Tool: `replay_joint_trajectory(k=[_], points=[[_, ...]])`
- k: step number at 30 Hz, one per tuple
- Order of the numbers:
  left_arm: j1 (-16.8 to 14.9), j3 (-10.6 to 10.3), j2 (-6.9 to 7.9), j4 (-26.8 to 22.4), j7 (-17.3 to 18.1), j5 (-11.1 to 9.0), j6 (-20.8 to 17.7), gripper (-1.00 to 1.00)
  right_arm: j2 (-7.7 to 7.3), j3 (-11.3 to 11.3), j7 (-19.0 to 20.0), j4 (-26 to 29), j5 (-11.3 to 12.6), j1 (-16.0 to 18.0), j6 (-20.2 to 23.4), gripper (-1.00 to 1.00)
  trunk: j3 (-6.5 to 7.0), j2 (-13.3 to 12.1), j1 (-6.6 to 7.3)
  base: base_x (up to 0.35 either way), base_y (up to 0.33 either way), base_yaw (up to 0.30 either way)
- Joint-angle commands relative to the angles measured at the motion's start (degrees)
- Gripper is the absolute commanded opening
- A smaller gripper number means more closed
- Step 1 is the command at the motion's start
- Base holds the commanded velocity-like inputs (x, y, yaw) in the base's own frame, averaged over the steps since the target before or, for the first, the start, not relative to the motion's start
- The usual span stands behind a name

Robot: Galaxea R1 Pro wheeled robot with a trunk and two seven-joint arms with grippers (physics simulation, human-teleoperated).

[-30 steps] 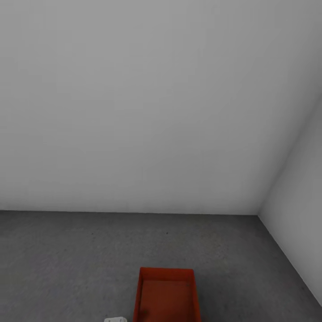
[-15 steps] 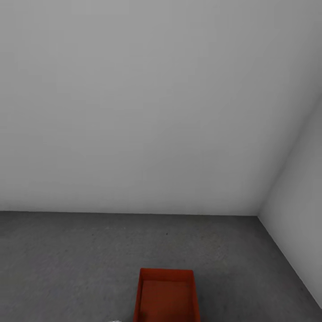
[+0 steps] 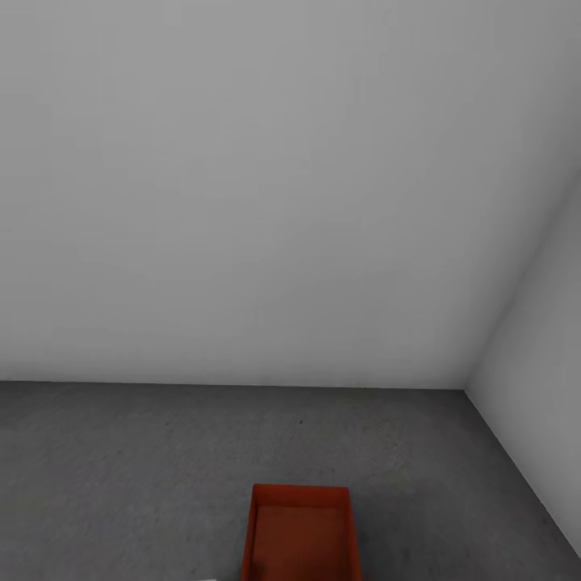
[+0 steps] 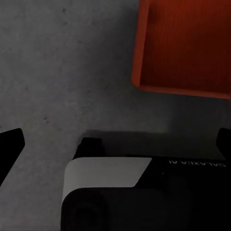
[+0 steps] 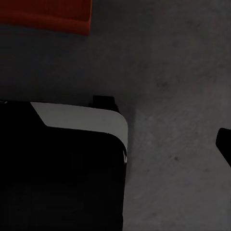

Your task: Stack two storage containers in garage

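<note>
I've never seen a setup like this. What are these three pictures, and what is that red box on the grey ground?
These are computer-rendered views from a wheeled robot with two arms. The big picture comes from its head camera, facing a corner of plain white walls above a dark concrete floor. The orange-red storage box sits on that floor, open-topped and apparently empty. The other two pictures come from cameras on the arms, looking down. The left one shows the same box beside the robot's black and white base, with dark fingertips of the left gripper at the picture's edges, spread apart. The right one catches a box corner. Nothing is being held.
</note>
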State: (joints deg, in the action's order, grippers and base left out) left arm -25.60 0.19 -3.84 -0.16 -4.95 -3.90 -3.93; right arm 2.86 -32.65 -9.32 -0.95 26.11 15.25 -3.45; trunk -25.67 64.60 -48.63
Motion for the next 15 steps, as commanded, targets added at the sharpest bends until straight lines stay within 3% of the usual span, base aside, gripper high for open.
replay_joint_trajectory(k=[1,15], points=[[-0.01,-0.02,0.01,-0.02,-0.17,-0.41,-0.19,1.00,0.04,-0.48,-0.09,-0.10,0.56,0.04,-0.24,1.00,-0.05,0.03,0.00,0.000,0.000,0.000],[0.29,-0.02,-0.09,-0.02,-0.09,-0.41,-0.26,1.00,-0.21,-0.48,-0.17,-0.10,0.52,0.04,-0.38,1.00,-0.05,0.03,0.00,-0.008,0.000,0.000]])
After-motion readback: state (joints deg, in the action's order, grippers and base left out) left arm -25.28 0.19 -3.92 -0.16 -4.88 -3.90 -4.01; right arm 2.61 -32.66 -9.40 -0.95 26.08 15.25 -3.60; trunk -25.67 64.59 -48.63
